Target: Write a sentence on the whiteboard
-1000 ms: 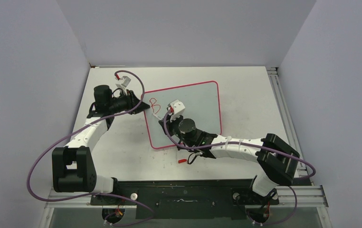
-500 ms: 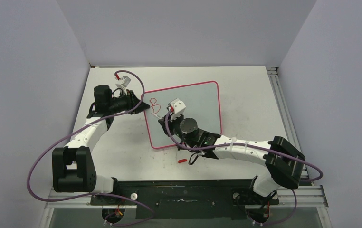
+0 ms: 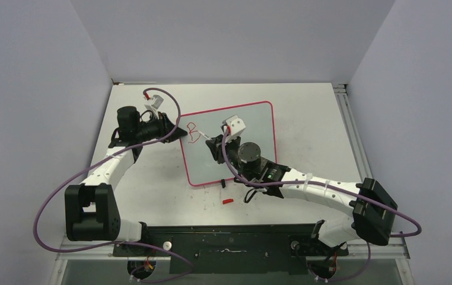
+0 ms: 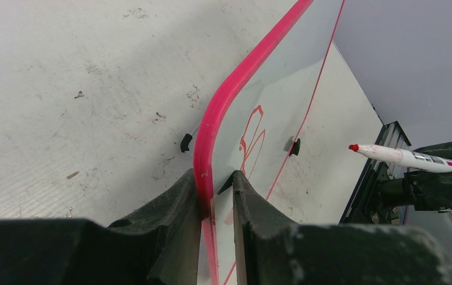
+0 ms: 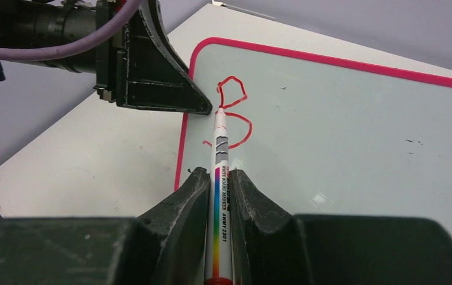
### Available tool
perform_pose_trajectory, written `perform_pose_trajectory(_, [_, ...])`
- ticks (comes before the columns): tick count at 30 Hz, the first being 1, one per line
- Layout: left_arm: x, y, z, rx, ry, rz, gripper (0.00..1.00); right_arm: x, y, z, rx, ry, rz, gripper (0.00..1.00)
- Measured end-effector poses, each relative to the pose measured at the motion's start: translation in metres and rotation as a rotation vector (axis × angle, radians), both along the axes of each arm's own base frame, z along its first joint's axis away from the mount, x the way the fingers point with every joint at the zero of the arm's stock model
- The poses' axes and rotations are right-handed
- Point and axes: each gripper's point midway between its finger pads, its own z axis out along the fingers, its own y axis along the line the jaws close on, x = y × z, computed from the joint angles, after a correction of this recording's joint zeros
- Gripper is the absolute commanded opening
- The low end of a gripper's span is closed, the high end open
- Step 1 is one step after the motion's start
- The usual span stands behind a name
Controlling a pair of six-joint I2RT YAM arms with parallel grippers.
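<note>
The whiteboard (image 3: 253,127) is held up at a tilt, pink-red framed. Of the sentence, only one red letter "B" (image 3: 192,132) shows, near its left edge. My left gripper (image 3: 179,132) is shut on the board's left frame edge; in the left wrist view (image 4: 216,190) its jaws pinch the rim (image 4: 223,101). My right gripper (image 3: 217,147) is shut on a white marker (image 5: 220,154) with a rainbow label. The marker's red tip sits beside the "B" (image 5: 235,113). I cannot tell whether the tip touches the board (image 5: 342,119). The marker also shows in the left wrist view (image 4: 401,156).
A small red marker cap (image 3: 228,202) lies on the table just in front of the board's near edge. The right arm reaches across the board's near right corner. Grey walls close in the table at the left, back and right.
My right arm has risen, carrying the marker up and a little right of where it was. The left gripper and the board have not moved.
</note>
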Motion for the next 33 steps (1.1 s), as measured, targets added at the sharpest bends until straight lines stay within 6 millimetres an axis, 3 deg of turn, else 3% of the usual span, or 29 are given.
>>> perform_pose_trajectory(15, [-0.001, 0.000, 0.000, 0.002, -0.001, -0.002, 0.16, 0.018, -0.001, -0.034, -0.063, 0.039, -0.030, 0.05])
perform_pose_trajectory(33, [-0.001, 0.000, 0.000, 0.004, -0.002, -0.001, 0.16, 0.032, -0.006, -0.045, -0.075, 0.045, -0.078, 0.05])
